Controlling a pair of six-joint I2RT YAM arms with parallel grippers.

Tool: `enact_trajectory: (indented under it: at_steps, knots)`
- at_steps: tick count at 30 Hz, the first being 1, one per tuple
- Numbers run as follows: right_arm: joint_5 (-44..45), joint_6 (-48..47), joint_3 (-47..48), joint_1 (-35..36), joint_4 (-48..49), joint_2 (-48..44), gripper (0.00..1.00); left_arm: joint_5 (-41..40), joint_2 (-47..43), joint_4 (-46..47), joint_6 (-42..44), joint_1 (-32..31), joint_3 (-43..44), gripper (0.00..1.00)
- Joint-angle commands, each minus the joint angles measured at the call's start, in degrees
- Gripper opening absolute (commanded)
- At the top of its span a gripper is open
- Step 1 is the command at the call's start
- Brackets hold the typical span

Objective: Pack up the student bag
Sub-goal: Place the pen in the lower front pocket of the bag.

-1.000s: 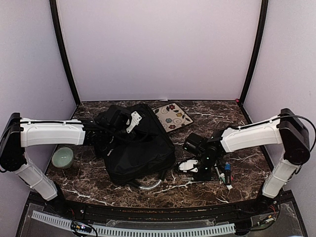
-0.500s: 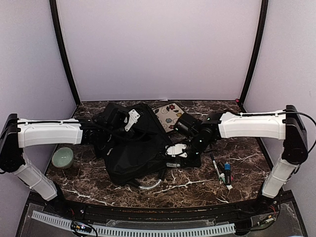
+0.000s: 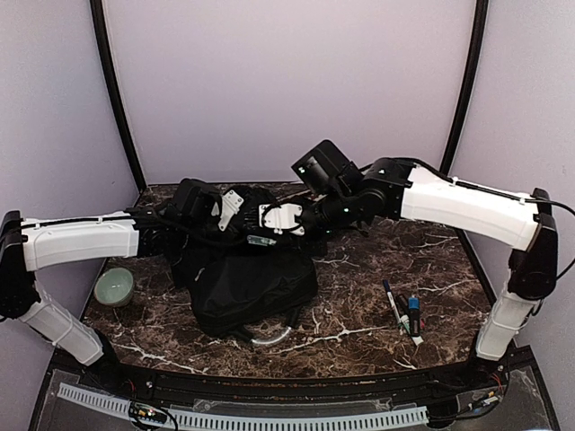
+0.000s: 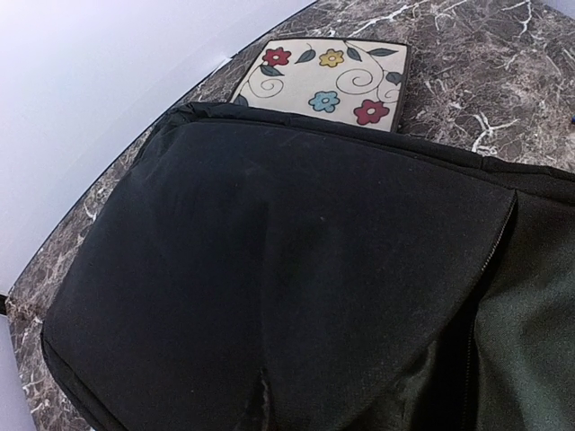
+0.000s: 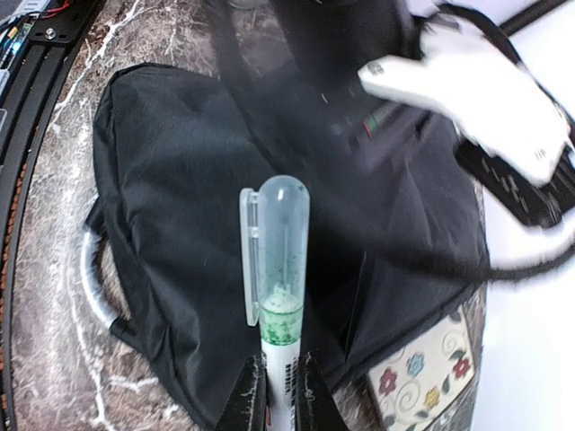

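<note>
1. My left hand is pressed together on a fold of the student bag at its far upper edge. In the left wrist view the black fabric gathers to a pucker at the bottom of the frame. My own fingers are not seen there.
2. My right hand is pinching a green marker with a clear cap. The capped end stands out over the middle of the bag.
3. The bag lies left of centre on the table, with its far edge lifted. Its grey-white handle curves out at the near edge, toward the arm bases.
4. The floral pad lies flat just behind the bag's far edge, and its near side is hidden by that edge.
5. My two hands hang close together above the bag's far part, so room there is tight.
6. Open marble runs from the bag's right edge to two pens near the right side. The green bowl sits apart from the bag by the left edge.
</note>
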Motion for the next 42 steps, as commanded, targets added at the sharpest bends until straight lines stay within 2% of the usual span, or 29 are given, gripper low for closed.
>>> enact_trajectory:
  at_steps: [1,9,15,25,29,30,32,34,37,42]
  knots:
    - [4.1,-4.8,3.1,3.5,4.4,6.0,0.04,4.3,-6.5,7.1,-2.3,0.3,0.8,0.0]
    - [13.2,-10.3,1.6,6.1,12.0,11.2,0.03,9.7,-7.8,7.3,-3.8,1.9,0.4,0.0]
    - [21.8,-11.7,0.5,6.5,22.3,14.0,0.03,11.2,-7.8,7.3,-4.3,2.2,0.5,0.0]
    - [32.1,-20.8,-3.9,7.9,37.8,20.6,0.03,13.0,-8.2,7.3,-4.8,2.5,0.5,0.0]
    - [37.9,-23.6,-5.6,8.1,47.5,22.9,0.02,13.1,-8.7,7.4,-4.8,2.6,0.3,0.0]
    - [39.4,-24.5,-6.4,8.0,51.0,23.4,0.04,13.1,-8.7,7.5,-4.7,2.5,0.2,0.0]
    - [42.1,-26.2,-7.8,8.1,57.6,23.9,0.3,13.0,-8.8,7.5,-4.8,2.7,0.2,0.0]
    - [43.2,-26.7,-8.9,8.0,60.8,23.2,0.44,12.9,-8.8,7.4,-4.8,2.7,0.2,0.0]
    - [41.2,-23.6,-10.4,8.2,57.7,20.2,0.51,13.0,-8.7,7.5,-4.8,2.7,0.2,0.0]
    - [36.9,-15.3,-10.3,9.4,43.8,14.3,0.53,11.8,-8.2,7.1,-5.2,3.0,0.3,0.0]
